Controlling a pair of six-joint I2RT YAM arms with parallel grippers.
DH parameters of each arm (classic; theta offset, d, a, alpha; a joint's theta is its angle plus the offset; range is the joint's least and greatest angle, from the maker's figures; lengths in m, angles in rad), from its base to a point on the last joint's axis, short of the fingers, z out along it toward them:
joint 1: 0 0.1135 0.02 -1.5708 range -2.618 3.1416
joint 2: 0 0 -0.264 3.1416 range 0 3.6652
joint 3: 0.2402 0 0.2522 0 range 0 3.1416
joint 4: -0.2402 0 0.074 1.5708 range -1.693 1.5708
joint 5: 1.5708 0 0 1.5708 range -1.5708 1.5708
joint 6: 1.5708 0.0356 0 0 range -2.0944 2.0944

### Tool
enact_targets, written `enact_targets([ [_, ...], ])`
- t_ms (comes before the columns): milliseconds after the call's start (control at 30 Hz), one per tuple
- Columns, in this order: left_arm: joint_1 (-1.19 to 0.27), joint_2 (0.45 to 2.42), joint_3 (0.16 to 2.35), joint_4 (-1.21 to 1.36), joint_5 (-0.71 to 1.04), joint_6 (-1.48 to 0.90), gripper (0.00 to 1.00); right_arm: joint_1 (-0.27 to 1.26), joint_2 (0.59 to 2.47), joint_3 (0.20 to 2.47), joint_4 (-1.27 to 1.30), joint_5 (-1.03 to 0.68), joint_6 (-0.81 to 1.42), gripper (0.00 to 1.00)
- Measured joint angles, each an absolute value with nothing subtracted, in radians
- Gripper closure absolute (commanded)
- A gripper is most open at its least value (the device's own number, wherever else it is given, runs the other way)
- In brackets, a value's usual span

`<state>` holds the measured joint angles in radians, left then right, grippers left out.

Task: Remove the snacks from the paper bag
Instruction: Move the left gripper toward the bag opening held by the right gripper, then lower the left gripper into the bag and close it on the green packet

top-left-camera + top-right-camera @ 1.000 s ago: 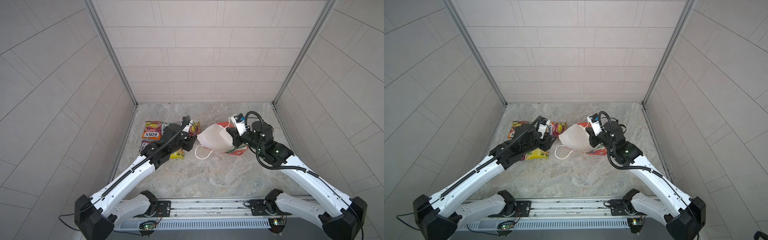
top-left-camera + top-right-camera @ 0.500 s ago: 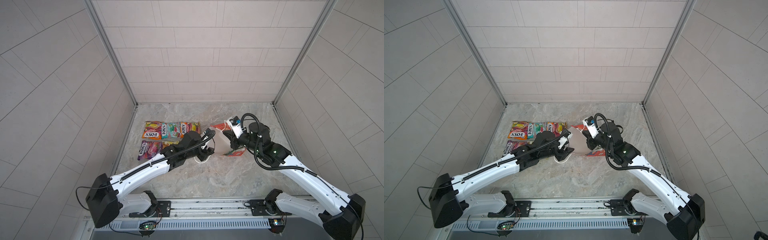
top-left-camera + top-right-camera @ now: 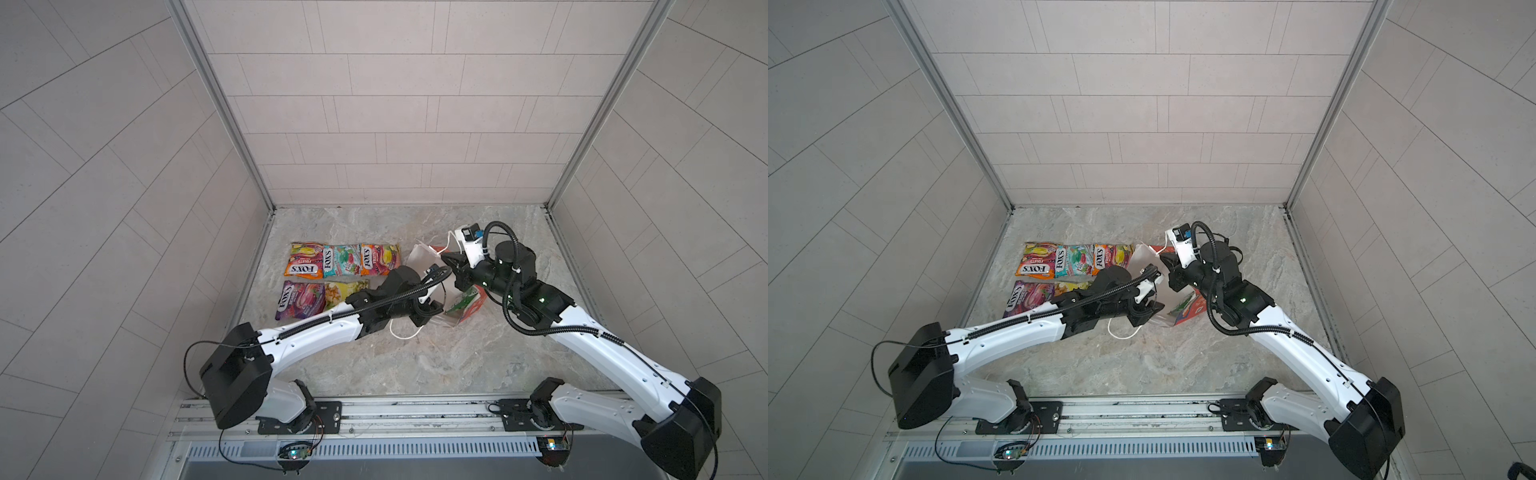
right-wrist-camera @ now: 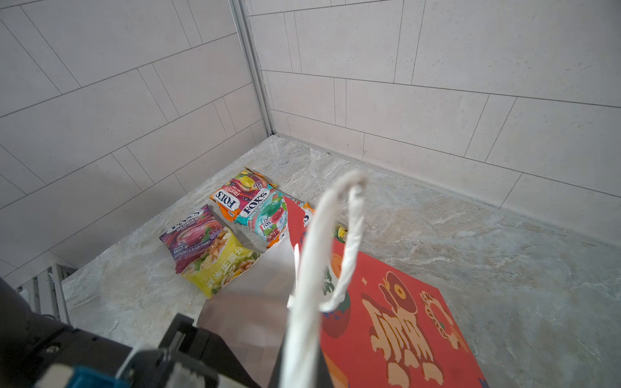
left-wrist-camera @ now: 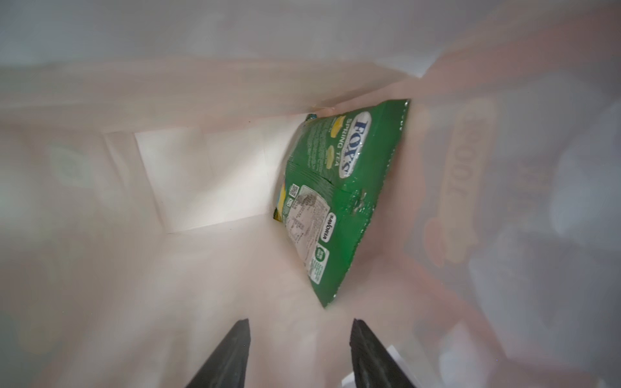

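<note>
Only a green packet shows inside the paper bag; left fingers spread, right fingers pinch it, contact obscured.

The fingers of my left claw look like matt black plastic. Around them the paper bag is smooth, matt white paper inside and smooth red printed paper outside, with a white cord handle of twisted, fibrous strands. The green packet is glossy, crinkled film that catches glints, like the yellow packet on the desk, a grey-veined stone-look surface with a faint sheen.
</note>
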<state>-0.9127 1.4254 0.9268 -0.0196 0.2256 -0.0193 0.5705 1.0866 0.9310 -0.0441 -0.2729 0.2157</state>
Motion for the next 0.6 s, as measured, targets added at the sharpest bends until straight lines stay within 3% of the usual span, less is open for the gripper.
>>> enact_targets([
  [267, -0.936, 1.473, 0.923, 0.065, 0.242, -0.072, 0.46, 0.57, 1.09, 0.894, 0.029, -0.295, 0.265, 1.0],
  [433, -0.939, 1.473, 0.868, 0.141, 0.218, -0.108, 0.31, 0.571, 1.019, 0.795, 0.096, -0.349, 0.262, 1.0],
  [600, -0.939, 1.475, 0.815, 0.183, 0.202, -0.134, 0.26, 0.574, 0.966, 0.717, 0.134, -0.399, 0.261, 1.0],
])
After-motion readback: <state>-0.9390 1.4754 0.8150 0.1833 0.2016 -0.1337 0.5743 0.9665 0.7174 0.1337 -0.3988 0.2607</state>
